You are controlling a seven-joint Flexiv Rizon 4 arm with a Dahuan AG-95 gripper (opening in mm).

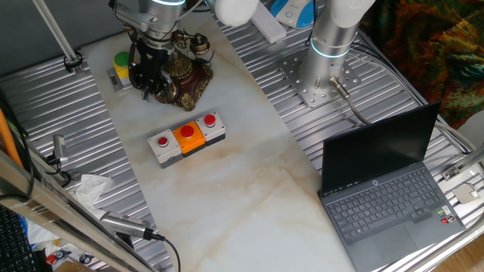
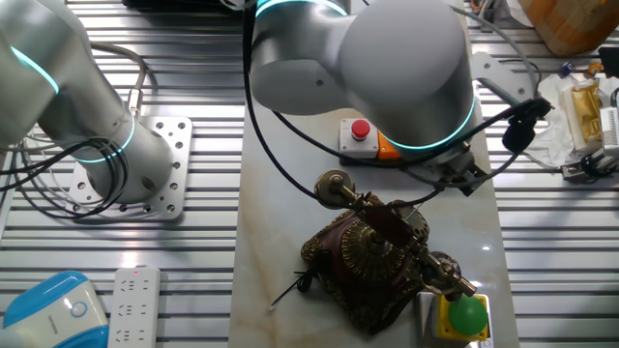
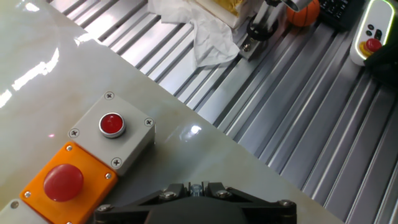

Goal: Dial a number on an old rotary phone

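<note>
The old rotary phone [image 1: 187, 72] stands at the far left of the marble table, with a dark reddish-brown base and brass filigree. In the other fixed view the phone [image 2: 372, 259] shows its round dial and its cradle handset. My black gripper [image 1: 149, 91] hangs down at the phone's left side, close against it, fingers pointing at the table. The fingers are close together. In the other fixed view the arm's big grey link hides the gripper. The hand view shows only the gripper's body and fingers at the bottom edge, and no phone.
A grey box with red and orange buttons [image 1: 187, 137] lies in front of the phone and also shows in the hand view [image 3: 112, 127]. A green button on a yellow box [image 1: 121, 64] sits left of the gripper. A laptop [image 1: 386, 189] and a second arm's base [image 1: 329, 45] stand to the right.
</note>
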